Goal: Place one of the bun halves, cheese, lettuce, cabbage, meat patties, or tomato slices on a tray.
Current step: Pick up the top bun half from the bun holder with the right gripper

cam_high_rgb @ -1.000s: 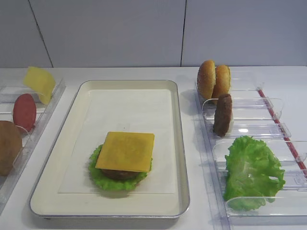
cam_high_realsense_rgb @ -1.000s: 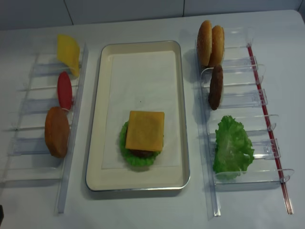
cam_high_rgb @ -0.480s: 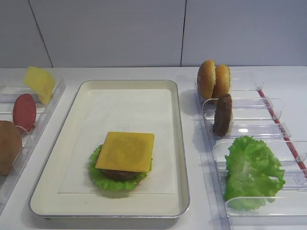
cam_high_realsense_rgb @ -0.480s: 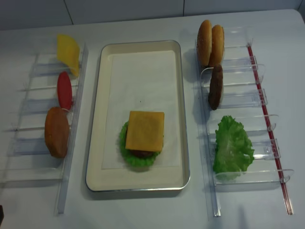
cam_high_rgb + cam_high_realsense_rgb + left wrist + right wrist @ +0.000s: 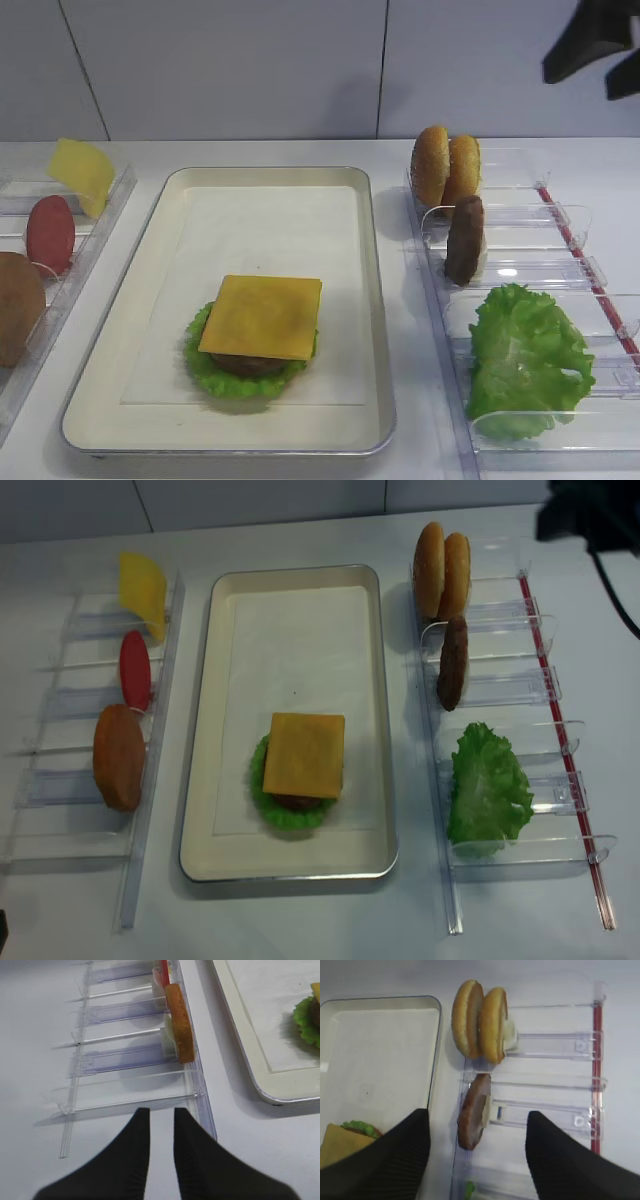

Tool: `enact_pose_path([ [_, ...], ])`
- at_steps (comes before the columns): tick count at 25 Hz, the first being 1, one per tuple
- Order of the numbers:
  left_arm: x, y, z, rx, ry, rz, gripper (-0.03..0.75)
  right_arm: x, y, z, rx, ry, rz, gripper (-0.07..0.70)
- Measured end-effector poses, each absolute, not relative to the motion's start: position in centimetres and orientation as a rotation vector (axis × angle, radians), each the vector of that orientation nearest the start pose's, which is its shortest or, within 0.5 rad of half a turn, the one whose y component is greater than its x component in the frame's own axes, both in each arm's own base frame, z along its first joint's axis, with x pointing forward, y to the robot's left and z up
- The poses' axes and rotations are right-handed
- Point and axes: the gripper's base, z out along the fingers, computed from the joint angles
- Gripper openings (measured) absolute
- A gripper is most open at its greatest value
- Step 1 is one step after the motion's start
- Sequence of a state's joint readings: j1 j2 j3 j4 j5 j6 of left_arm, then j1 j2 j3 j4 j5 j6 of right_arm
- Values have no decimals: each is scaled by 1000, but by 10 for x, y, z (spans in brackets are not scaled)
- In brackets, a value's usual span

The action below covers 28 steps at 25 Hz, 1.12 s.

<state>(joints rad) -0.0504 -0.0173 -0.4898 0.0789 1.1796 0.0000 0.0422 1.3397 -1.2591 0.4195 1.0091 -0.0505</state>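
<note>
The cream tray [image 5: 372,300] holds a stack of lettuce, meat patty and a cheese slice [image 5: 262,315] on top. Two bun halves [image 5: 480,1017] stand on edge in the right clear holder, a meat patty [image 5: 472,1117] in front of them and loose lettuce [image 5: 525,360] nearer the front. My right gripper [image 5: 477,1160] hangs high beyond the right holder's back right part, open wide and empty; it shows as a dark shape [image 5: 590,50] at the top right. My left gripper [image 5: 161,1150] hovers by the left holder, its jaws a narrow gap apart, nothing between. No cabbage is in view.
The left holder [image 5: 150,780] carries a yellow cheese slice [image 5: 143,590], a red tomato slice [image 5: 135,668] and a golden-brown patty on edge. A red strip [image 5: 560,730] runs along the right holder's outer side. A white wall stands behind the table.
The right arm has come into view at the top right of both overhead views. The food and the tray have not moved.
</note>
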Motion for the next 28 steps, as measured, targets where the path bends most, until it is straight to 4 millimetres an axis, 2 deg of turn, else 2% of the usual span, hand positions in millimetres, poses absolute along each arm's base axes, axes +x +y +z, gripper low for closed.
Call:
enact_pose_path([
  [4, -12, 7, 265, 45, 2154, 67, 108, 318, 74, 352, -17, 2584, 496, 421],
  [7, -12, 7, 265, 45, 2154, 67, 108, 350, 92, 339, -18, 2620, 505, 421],
  [13, -12, 7, 265, 45, 2154, 67, 108, 391, 115, 309, -32, 2675, 503, 421],
  [18, -12, 7, 265, 45, 2154, 67, 108, 405, 122, 283, -14, 2732, 488, 421],
  [28, -12, 7, 265, 45, 2154, 67, 108, 417, 124, 259, 4, 2761, 468, 419],
])
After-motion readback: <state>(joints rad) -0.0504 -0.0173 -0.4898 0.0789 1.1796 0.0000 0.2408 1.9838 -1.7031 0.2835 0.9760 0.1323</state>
